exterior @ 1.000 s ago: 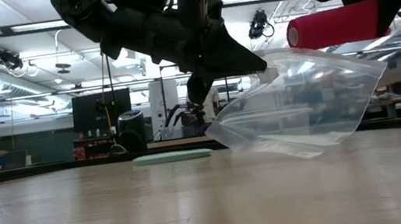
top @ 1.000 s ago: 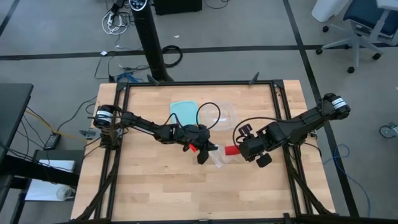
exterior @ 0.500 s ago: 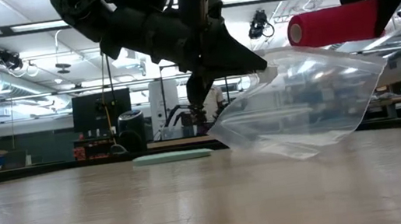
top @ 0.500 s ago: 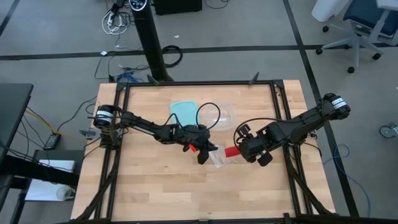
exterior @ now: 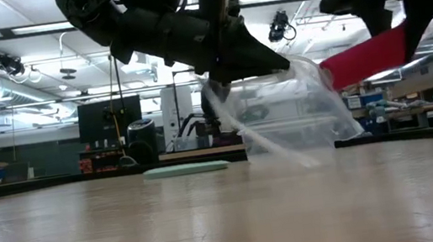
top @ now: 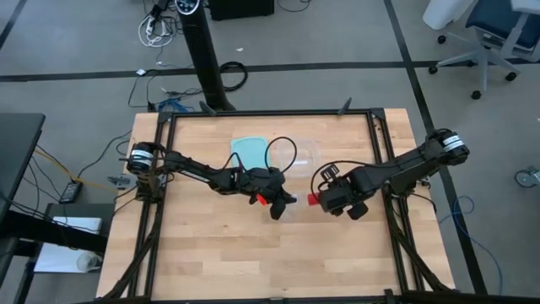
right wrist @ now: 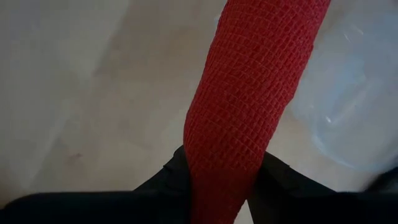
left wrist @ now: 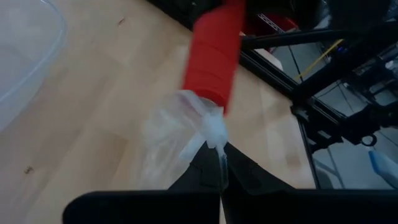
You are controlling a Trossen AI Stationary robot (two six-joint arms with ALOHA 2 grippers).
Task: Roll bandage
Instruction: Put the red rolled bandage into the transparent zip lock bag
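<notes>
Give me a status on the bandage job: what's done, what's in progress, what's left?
Done: the bandage is already a tight red roll. In hand: the right hand grips the roll in the air with one end at the mouth of the clear bag, which the left hand pinches by its edge above the table. Left: the roll looks mostly outside the bag, so it probably still has to go in and be released.

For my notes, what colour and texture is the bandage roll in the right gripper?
Bright red with a fine woven mesh on the bandage roll, clearest in the right wrist view.
</notes>
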